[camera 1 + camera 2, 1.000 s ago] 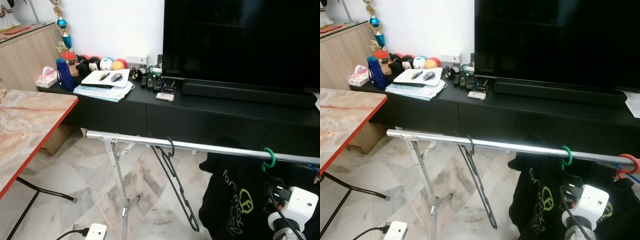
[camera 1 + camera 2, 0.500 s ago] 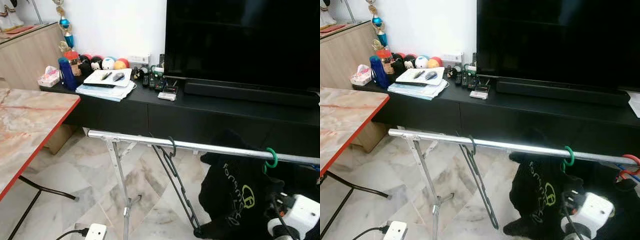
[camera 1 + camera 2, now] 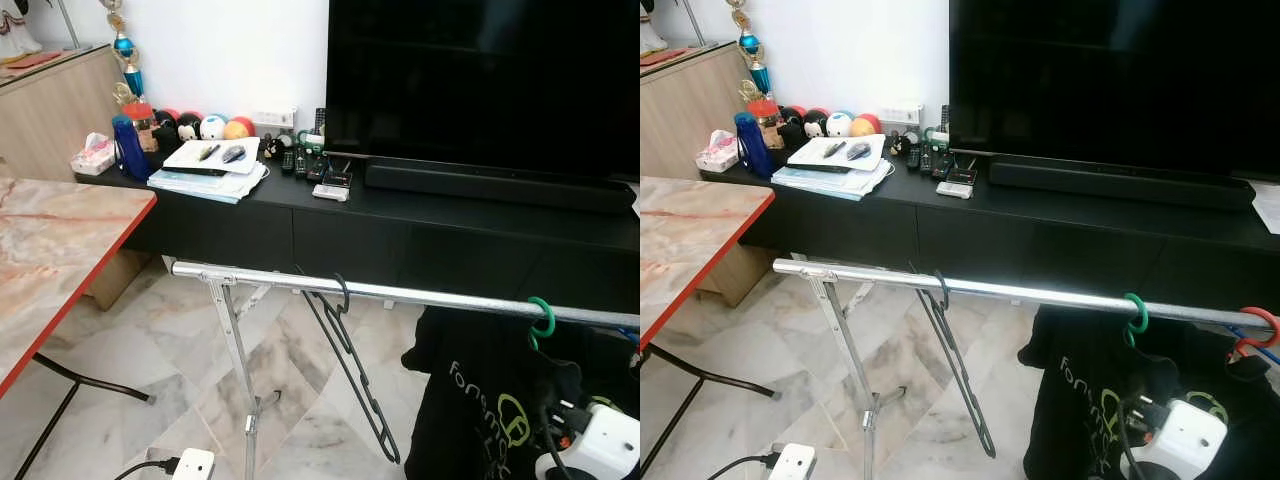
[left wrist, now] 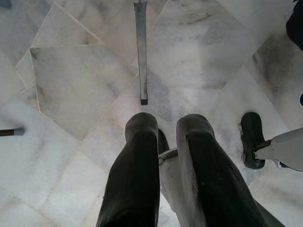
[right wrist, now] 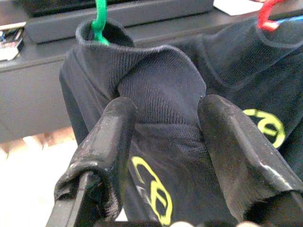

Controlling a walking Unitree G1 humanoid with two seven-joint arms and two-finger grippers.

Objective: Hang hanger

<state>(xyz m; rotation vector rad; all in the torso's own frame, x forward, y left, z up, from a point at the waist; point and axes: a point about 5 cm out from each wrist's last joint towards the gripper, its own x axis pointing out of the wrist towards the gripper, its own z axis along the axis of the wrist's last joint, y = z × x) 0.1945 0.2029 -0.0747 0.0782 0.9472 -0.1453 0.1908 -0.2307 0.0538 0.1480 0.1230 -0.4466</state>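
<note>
Since half a second ago your black shirt (image 3: pixel 1090 400) has dropped from its bunched, lifted shape and hangs straighter under the rail (image 3: pixel 970 290). It hangs from a green hanger (image 3: pixel 1134 312) hooked over the rail, near the right end. Your right pincer (image 5: pixel 163 142) is spread, its fingers (image 5: pixel 106 142) on either side of a raised fold of the shirt just below the green hook; they seem to press the cloth loosely rather than grip it, though the wrist view is too close to be sure. A black hanger (image 3: pixel 955 375) hangs bare further left on the rail, tilted. A red hanger (image 3: pixel 1262 330) carries another dark shirt at the far right. Your left pincer (image 4: pixel 163 165) hangs idle over the marble floor (image 4: pixel 71 71), fingers nearly together and empty.
</note>
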